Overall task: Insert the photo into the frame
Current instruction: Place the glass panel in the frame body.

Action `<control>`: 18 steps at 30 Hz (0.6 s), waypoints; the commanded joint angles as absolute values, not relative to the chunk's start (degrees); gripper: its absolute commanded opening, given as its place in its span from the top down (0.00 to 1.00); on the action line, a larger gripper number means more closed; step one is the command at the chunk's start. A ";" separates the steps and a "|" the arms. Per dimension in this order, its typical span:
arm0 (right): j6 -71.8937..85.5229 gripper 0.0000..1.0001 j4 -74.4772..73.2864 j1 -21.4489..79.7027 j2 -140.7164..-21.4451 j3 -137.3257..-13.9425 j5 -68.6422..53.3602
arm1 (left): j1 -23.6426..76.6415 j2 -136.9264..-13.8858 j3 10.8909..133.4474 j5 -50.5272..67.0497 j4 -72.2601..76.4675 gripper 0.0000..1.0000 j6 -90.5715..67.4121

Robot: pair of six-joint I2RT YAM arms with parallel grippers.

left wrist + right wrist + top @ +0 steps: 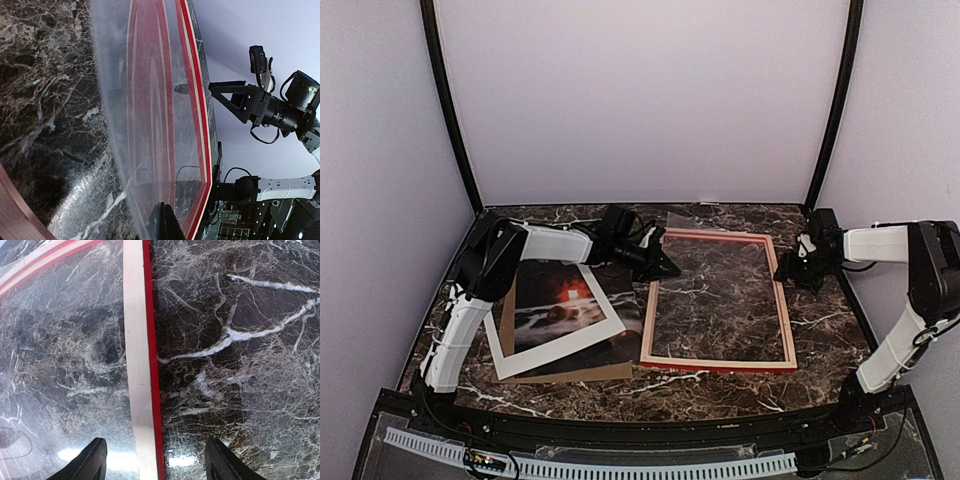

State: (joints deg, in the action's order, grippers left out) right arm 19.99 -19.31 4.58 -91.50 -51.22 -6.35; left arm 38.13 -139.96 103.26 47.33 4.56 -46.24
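The frame lies flat on the marble table right of centre, pale wood side up with red edges. Over it a clear sheet is tilted up at its far left corner, and my left gripper is shut on that sheet's edge. The frame's red rail shows through and beside the sheet. The photo, dark with an orange glow, lies to the left under a white mat. My right gripper hangs open over the frame's right rail, holding nothing.
A brown backing board sticks out under the mat and photo. Pale booth walls close in the back and both sides. The right arm's gripper shows beyond the frame in the left wrist view.
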 commanded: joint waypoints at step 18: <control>19.42 0.32 -16.99 7.47 -89.99 -54.94 -10.36 | 38.11 -139.57 106.09 45.98 1.52 0.63 -44.74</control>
State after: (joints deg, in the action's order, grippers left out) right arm 19.97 -19.29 5.56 -91.22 -52.58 -8.03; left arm 38.13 -140.07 104.22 46.15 2.92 -45.87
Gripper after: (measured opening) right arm 0.682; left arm 0.344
